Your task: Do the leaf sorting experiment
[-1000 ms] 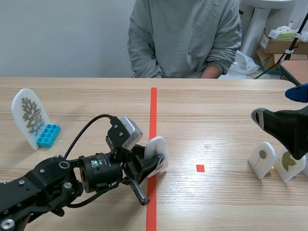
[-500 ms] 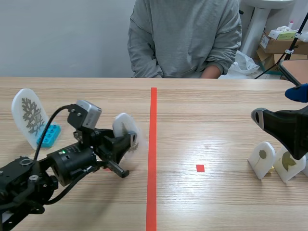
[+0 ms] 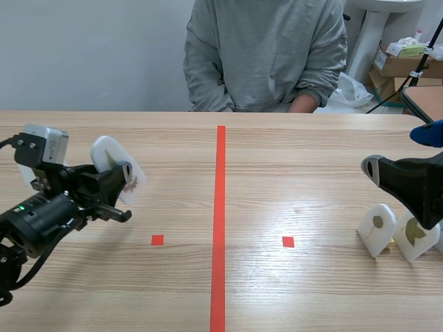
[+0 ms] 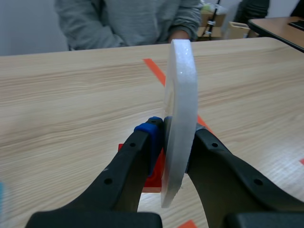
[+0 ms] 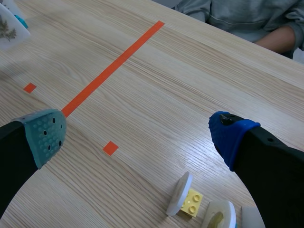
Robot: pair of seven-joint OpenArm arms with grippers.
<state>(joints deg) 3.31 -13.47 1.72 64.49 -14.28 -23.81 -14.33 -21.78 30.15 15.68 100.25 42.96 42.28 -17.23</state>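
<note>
The left gripper (image 4: 175,142) is pinching a white leaf card (image 4: 183,95) above the counter (image 3: 277,159) at nine o'clock, seemingly not yet placed, while the right gripper (image 5: 137,135) is hanging wide open and empty over three cards (image 3: 377,228) already standing at four o'clock.

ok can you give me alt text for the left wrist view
The left gripper is shut on a white plaque, held upright and seen edge-on, with a red brick at its foot. Beyond it the wooden table, crossed by an orange-red tape line, runs to a person in a grey sweatshirt.
</note>
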